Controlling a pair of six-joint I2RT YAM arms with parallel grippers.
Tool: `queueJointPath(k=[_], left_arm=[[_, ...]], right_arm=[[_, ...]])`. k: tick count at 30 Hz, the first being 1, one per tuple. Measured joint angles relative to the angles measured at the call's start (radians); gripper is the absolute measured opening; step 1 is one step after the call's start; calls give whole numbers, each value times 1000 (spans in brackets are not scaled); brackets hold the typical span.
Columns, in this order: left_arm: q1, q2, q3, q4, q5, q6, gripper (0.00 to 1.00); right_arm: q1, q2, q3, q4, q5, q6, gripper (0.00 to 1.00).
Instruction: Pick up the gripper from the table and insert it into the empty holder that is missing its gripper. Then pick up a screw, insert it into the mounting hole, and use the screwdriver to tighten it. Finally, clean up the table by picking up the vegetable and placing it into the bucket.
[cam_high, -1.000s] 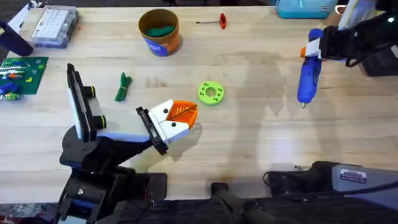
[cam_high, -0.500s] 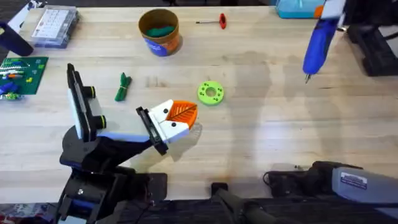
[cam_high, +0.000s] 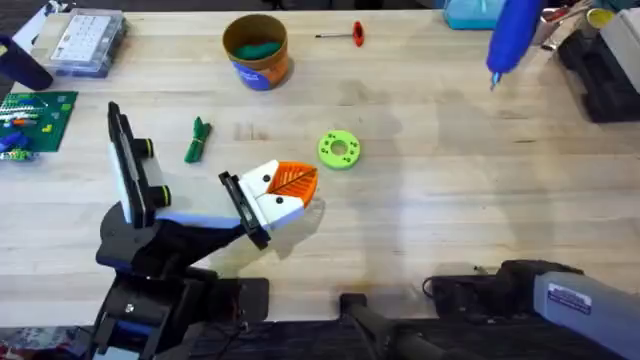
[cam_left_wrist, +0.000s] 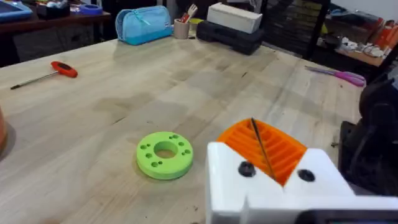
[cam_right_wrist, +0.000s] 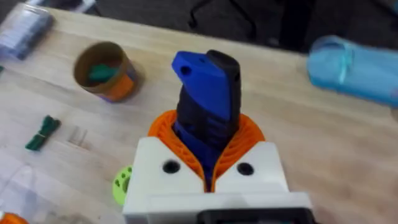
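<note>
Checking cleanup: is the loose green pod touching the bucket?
Apart. Overhead view shows bare table between the vegetable and the bucket.

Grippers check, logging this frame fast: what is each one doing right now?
Left gripper: closed.
Right gripper: closed on the screwdriver.

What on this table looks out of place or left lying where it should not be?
The dark-green toy pod lies loose on the wooden table, though a bucket for it stands nearby with something green already inside. A lime-green ring also lies loose beside the mounted white gripper.
</note>
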Motion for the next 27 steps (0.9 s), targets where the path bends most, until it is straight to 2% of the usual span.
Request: queueJointPath(k=[9, 20, 27], left_arm=[[0, 0, 0, 0, 0, 0, 15], [0, 0, 0, 0, 0, 0, 15], [0, 0, 0, 0, 0, 0, 15]], right_arm=[[138, -25, 6, 210, -75, 63, 27], [163, -25, 106, 218, -253, 93, 27], [195, -25, 116, 197, -339, 97, 27]])
